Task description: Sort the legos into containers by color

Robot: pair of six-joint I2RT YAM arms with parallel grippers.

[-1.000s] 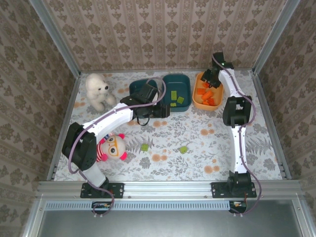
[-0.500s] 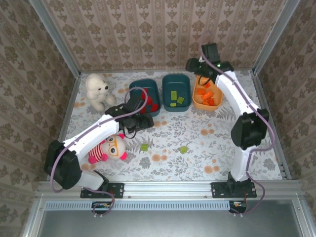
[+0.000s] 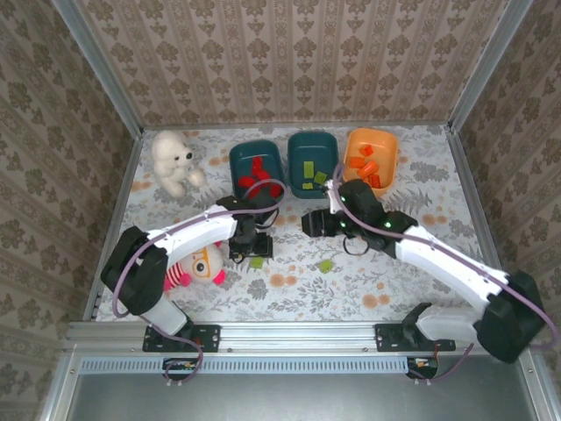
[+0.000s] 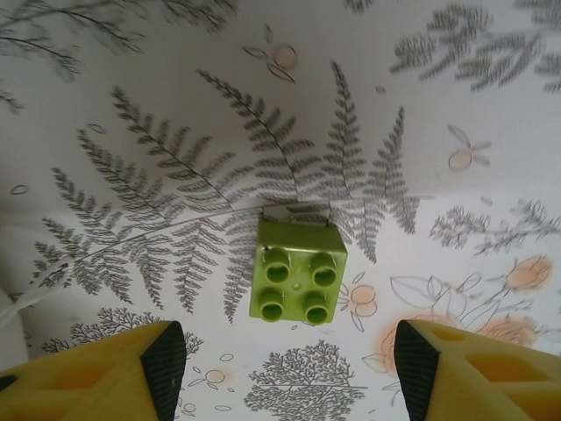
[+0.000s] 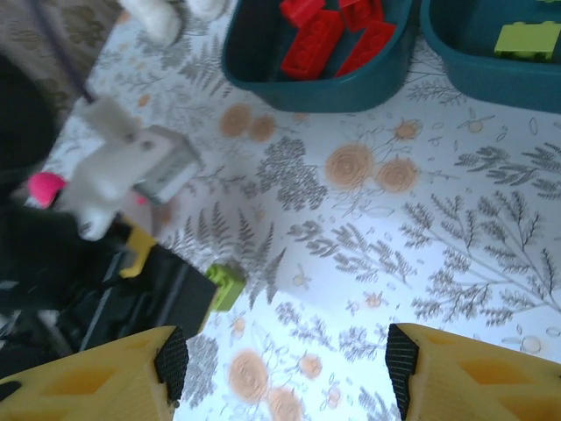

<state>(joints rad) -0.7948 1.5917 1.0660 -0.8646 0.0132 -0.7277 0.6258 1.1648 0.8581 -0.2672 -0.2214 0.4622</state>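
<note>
Right gripper [image 5: 285, 360] swung inward; left gripper [image 4: 289, 355] spread above green lego [image 4: 297, 281].

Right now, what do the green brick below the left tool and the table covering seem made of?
Green brick: hard moulded plastic, smooth, slightly glossy, four round studs. Table covering: probably thin printed cloth or vinyl, matte; a crease runs through its fern pattern.

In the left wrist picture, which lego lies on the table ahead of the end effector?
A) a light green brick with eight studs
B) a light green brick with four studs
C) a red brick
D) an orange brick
B: a light green brick with four studs lies ahead of the open left end effector, untouched by it.
</note>
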